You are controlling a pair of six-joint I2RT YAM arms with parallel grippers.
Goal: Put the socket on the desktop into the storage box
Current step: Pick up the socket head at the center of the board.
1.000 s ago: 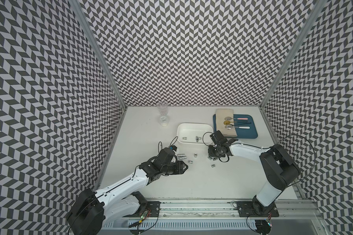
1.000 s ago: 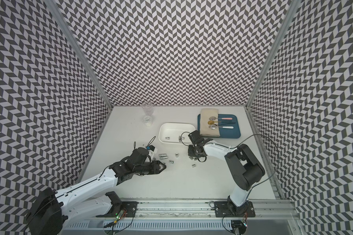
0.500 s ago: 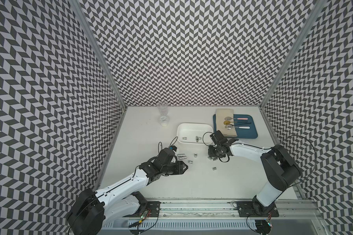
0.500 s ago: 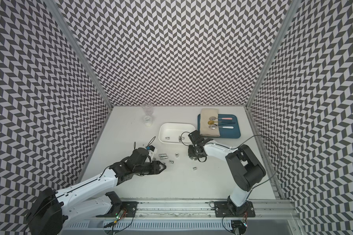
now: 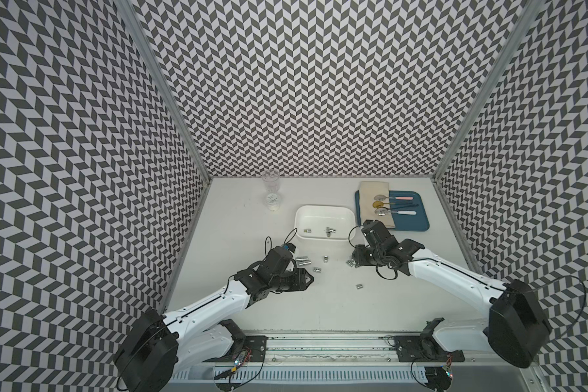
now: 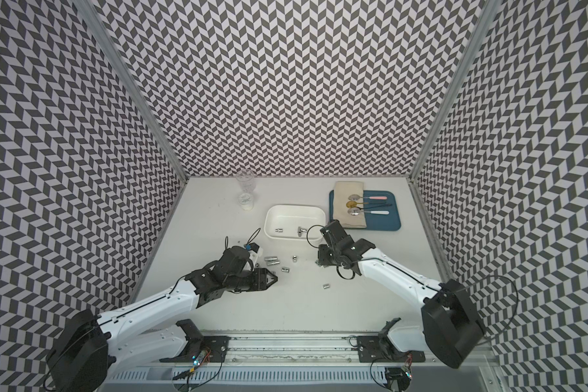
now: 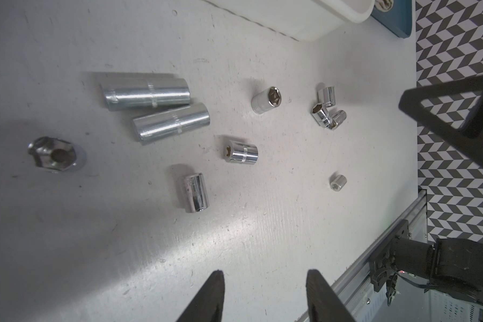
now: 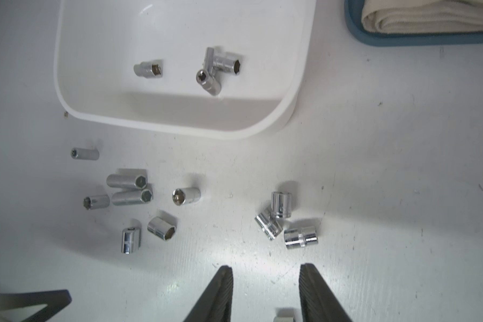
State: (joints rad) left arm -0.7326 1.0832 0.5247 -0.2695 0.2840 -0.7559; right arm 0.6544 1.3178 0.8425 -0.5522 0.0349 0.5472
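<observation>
Right wrist view — storage box (image 8: 179,111) holds a few sockets (image 8: 148,69).

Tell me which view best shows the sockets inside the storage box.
The right wrist view: it looks into the storage box, showing a lone socket and a touching cluster. Both top views show only tiny specks; the left wrist view shows just the box's outer wall.

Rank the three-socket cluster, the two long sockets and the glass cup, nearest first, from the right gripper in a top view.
1. Three-socket cluster, right at the right gripper.
2. Two long sockets, toward the robot's left.
3. Glass cup, far at the back.
</observation>
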